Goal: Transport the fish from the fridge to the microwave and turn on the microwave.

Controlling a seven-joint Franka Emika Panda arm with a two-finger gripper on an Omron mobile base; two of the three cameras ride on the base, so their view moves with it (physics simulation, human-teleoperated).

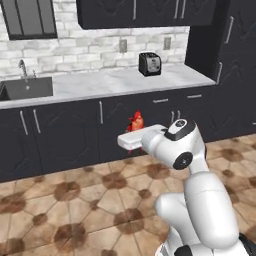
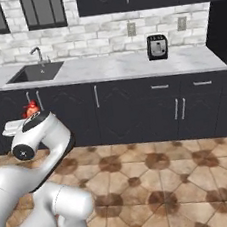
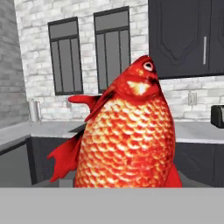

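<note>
Gripper (image 1: 136,131) is sitting at the centre of the left base view, at the end of the white hand, and the fish (image 1: 135,121) is standing up out of it, red-orange against the dark lower cabinets (image 1: 65,130). Its fingertips are hidden behind the hand and the fish, but the jaws appear to be pinching the fish by its lower body. A toaster (image 1: 149,63) is resting on the pale counter (image 1: 100,82) in the upper middle, and a sink (image 1: 27,87) is lying at the upper left.

From the right base view, the fish (image 2: 31,109) is peeking above the arm's wrist at the left edge, with the hand extending to the left of it. Neither fridge nor microwave is appearing among these cabinets, so I judge the carry to be under way, with the delivery not yet done.

Through the hand view, the fish (image 3: 124,140) is occupying the centre, head up near the top and tail running off the bottom; its grip point is lying below the frame. Held around the thick part, the tapered body could still pivot or slide out if the base turns sharply, and its raised head is at risk of clipping the microwave's door frame.
</note>
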